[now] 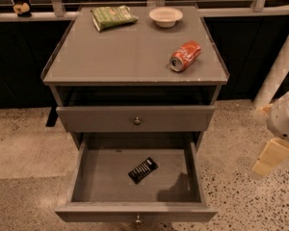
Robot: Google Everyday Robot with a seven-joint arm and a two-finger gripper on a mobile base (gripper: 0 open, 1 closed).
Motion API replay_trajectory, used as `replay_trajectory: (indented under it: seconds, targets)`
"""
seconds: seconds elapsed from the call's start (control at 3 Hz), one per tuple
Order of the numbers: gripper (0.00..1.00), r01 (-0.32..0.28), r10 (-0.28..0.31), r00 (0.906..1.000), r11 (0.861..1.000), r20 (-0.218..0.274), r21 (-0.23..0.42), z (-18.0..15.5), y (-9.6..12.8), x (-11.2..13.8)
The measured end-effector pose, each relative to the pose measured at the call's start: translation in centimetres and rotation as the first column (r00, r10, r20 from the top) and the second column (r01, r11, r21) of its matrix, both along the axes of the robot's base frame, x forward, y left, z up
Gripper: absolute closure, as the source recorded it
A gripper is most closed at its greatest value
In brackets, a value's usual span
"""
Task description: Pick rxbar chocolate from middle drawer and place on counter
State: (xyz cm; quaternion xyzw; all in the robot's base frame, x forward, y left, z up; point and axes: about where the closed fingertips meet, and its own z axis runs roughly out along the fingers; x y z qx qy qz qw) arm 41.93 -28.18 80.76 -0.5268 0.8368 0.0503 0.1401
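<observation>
The rxbar chocolate [143, 170] is a small black bar with white lettering. It lies flat and slanted on the floor of the open middle drawer [135, 211], near its centre. The counter [130, 52] is the grey top of the cabinet above. My gripper [271, 157] hangs at the far right of the view, outside the cabinet, to the right of the drawer and above the speckled floor. It holds nothing that I can see and is well apart from the bar.
On the counter lie a red can [185, 56] on its side at the right, a green snack bag [112, 17] at the back left and a white bowl [165, 16] at the back. A shut knobbed drawer front [137, 119] sits above the open drawer.
</observation>
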Motion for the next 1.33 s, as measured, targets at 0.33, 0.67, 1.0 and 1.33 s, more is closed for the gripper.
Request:
replay_trajectory:
  seconds: [0.33, 0.67, 1.0, 1.33]
  targets:
    - [0.00, 0.016, -0.015, 0.9992, 1.000, -0.036, 0.019, -4.7, -0.7, -0.5]
    - [0.00, 0.016, -0.015, 0.9992, 1.000, -0.036, 0.019, -4.7, -0.7, -0.5]
    - [0.00, 0.009, -0.007, 0.9995, 0.998, -0.031, 0.054, -5.5, -0.8, 0.6]
    - [0.00, -0.038, 0.038, 0.9993, 0.992, 0.008, 0.122, -6.8, 0.5, 3.7]
